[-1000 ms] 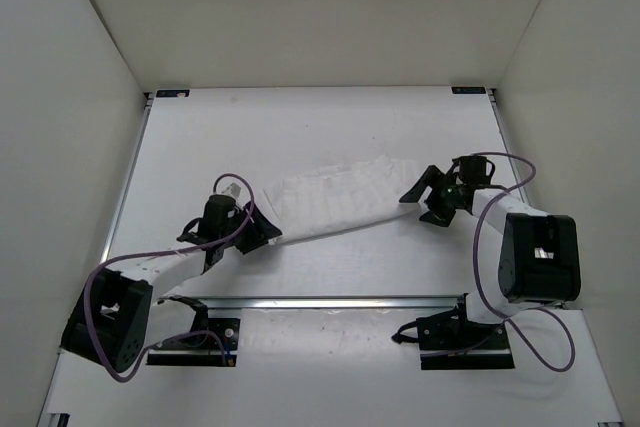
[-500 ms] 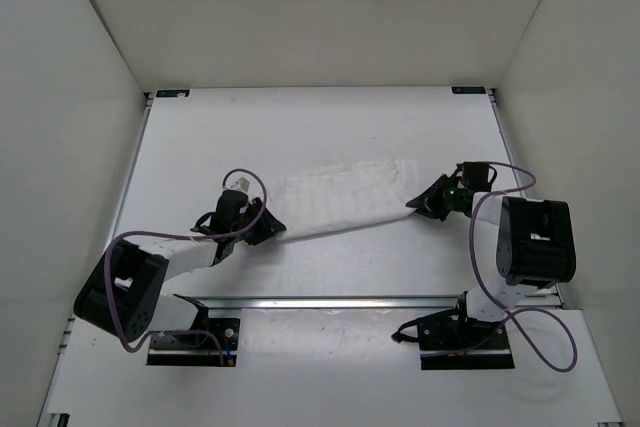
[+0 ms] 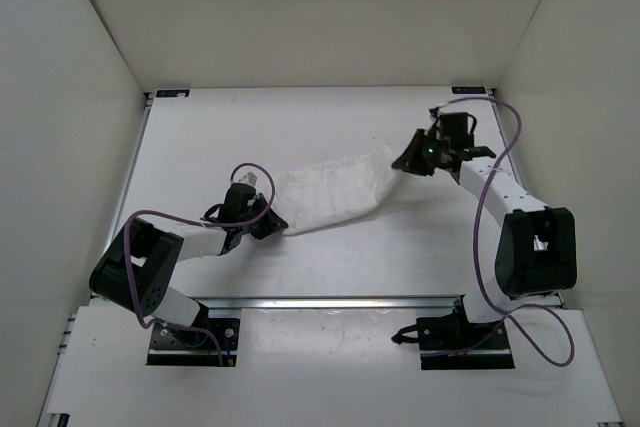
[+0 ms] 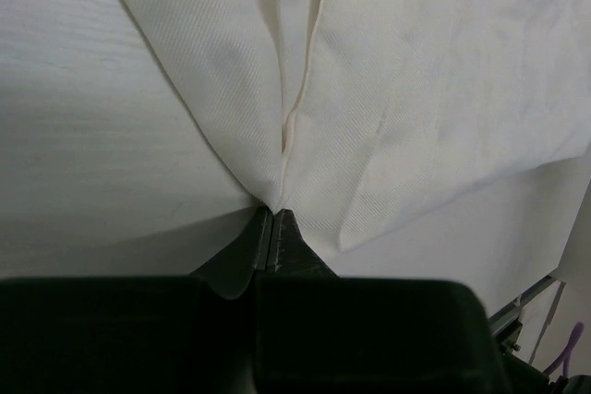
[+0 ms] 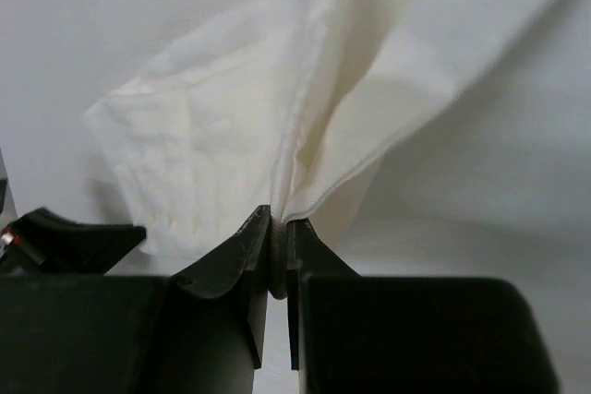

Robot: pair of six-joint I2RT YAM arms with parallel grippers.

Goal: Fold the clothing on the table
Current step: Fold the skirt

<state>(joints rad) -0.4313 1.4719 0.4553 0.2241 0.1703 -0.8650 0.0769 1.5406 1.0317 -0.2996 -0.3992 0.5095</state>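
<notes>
The white clothing (image 3: 330,192) lies bunched across the middle of the table (image 3: 300,127), stretched between both arms. My left gripper (image 3: 272,223) is shut on its near left end; in the left wrist view the black jaws (image 4: 274,214) pinch a gathered fold of the clothing (image 4: 388,80). My right gripper (image 3: 404,160) is shut on the far right end, lifted off the table. In the right wrist view a thick hemmed edge sits clamped in that gripper (image 5: 277,223), with the clothing (image 5: 259,126) hanging away from it.
White walls enclose the table on three sides. A silver rail (image 3: 330,300) runs along the near edge, with both arm bases (image 3: 185,337) (image 3: 460,332) on its near side. Purple cables (image 3: 500,162) loop over the arms. Black brackets (image 3: 170,93) mark the far corners.
Both grippers closed on the clothing's ends. The right arm then rose and swung toward the far edge, pulling its end up; the left gripper slid slightly right, and the cloth bunched shorter.
</notes>
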